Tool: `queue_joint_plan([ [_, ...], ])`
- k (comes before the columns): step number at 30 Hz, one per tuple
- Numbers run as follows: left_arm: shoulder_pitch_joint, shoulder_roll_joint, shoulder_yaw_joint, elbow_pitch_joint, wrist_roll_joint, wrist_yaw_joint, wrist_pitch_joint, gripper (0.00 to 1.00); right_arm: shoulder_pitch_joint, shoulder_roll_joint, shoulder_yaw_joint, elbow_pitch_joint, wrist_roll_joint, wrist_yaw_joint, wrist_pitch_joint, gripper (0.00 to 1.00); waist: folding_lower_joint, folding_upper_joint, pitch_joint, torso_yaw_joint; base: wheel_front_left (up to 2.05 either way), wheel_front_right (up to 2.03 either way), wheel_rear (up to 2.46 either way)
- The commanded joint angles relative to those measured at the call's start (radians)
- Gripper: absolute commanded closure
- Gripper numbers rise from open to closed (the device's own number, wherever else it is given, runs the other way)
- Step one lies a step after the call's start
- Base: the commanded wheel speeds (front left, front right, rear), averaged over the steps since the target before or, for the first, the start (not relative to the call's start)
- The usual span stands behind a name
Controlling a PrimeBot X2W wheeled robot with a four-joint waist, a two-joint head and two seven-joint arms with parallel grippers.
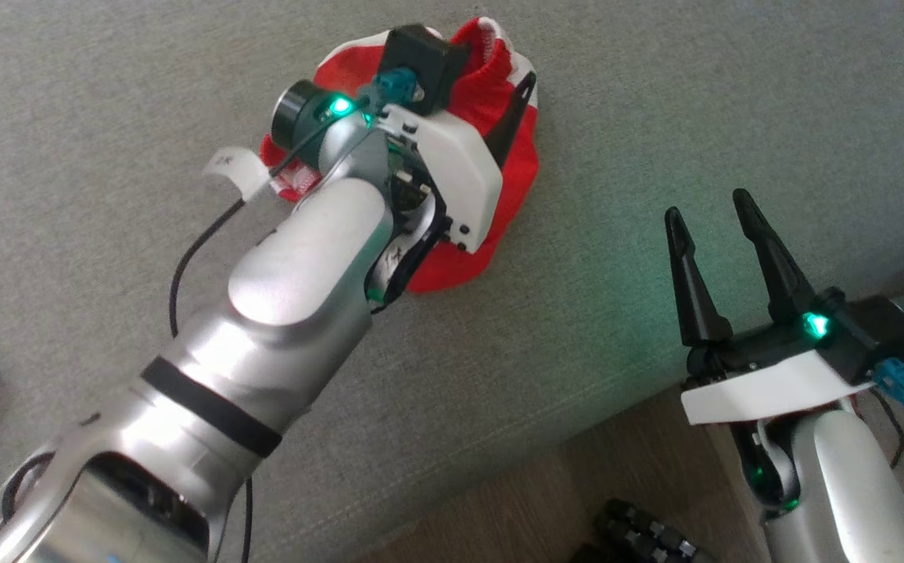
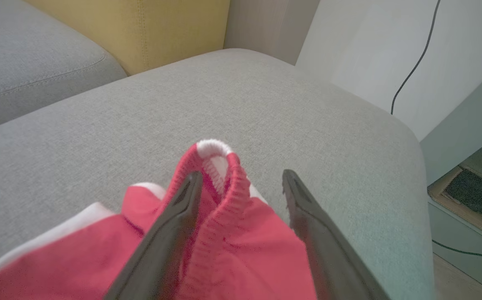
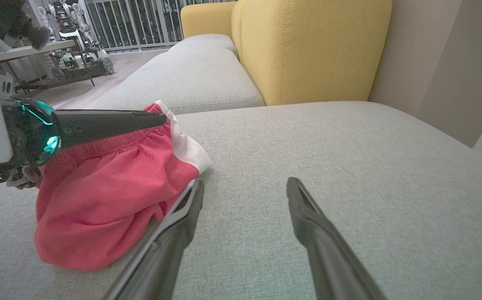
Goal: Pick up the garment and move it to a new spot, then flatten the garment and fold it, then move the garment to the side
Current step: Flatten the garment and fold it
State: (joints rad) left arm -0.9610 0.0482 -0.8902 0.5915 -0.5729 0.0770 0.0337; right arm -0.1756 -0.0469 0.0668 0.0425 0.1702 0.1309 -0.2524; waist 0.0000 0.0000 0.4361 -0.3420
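- on the grey fabric sofa cushion [image 1: 108, 94], crumpled red-and-white knit shorts [image 1: 518, 176]
- left fingers [image 2: 170, 237] apart, raised ribbed waistband [image 2: 224, 196] between them
- right fingers [image 1: 693, 281] apart too, hovering near the cushion edge

The garment [image 1: 516, 184] lies on a grey cushion [image 1: 655, 102], with bare fabric beyond it and to its right, room for a gripper to pass. From the garment's near-left side the left arm [image 1: 303, 266] reaches over it (a dark cable [image 1: 190, 258] trails alongside), blocking that approach. A raised waistband fold stands between the spread fingers of the left gripper [image 2: 241, 174]. The right gripper [image 1: 706, 203], jaws apart, hangs well right of the garment, bare cushion between. Beyond the garment rises a yellow backrest [image 3: 307, 50].
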Motion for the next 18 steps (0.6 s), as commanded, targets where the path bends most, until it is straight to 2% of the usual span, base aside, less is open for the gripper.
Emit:
queue_joint_plan([
  [1, -0.060, 0.002, 0.014, -0.020, -0.011, 0.009, -0.004, 0.00, -0.010, -0.003, 0.021, -0.028, 0.012, 0.000, -0.009, 0.00, 0.0000, 0.0000, 0.003, -0.009, 0.00, 0.00, 0.00],
  [6, -0.094, 0.002, -0.022, 0.008, -0.039, 0.034, 0.003, 0.00, -0.008, -0.003, 0.024, -0.023, 0.020, 0.000, -0.009, 0.00, 0.0000, 0.0000, 0.000, -0.025, 0.00, 0.00, 0.00],
  [7, -0.099, 0.002, -0.030, 0.015, -0.044, 0.037, 0.008, 0.42, -0.008, -0.003, 0.023, -0.023, 0.022, 0.000, -0.009, 0.00, 0.0000, 0.0000, -0.002, -0.028, 0.00, 0.00, 0.00],
  [9, -0.107, 0.002, -0.040, 0.025, -0.057, 0.042, 0.007, 0.73, -0.007, -0.003, 0.023, -0.024, 0.024, 0.000, -0.009, 0.00, 0.0000, 0.0000, -0.006, -0.034, 0.00, 0.00, 0.00],
  [11, -0.116, 0.002, -0.046, 0.035, -0.064, 0.049, -0.008, 1.00, -0.007, -0.003, 0.023, -0.024, 0.025, 0.000, -0.009, 0.00, 0.0000, 0.0000, -0.011, -0.039, 0.00, 0.00, 0.00],
  [18, -0.146, 0.002, -0.066, 0.046, -0.087, 0.047, -0.066, 1.00, 0.000, -0.003, 0.026, -0.018, 0.028, 0.000, -0.009, 0.00, 0.0000, 0.0000, -0.043, -0.046, 0.00, 0.00, 0.00],
])
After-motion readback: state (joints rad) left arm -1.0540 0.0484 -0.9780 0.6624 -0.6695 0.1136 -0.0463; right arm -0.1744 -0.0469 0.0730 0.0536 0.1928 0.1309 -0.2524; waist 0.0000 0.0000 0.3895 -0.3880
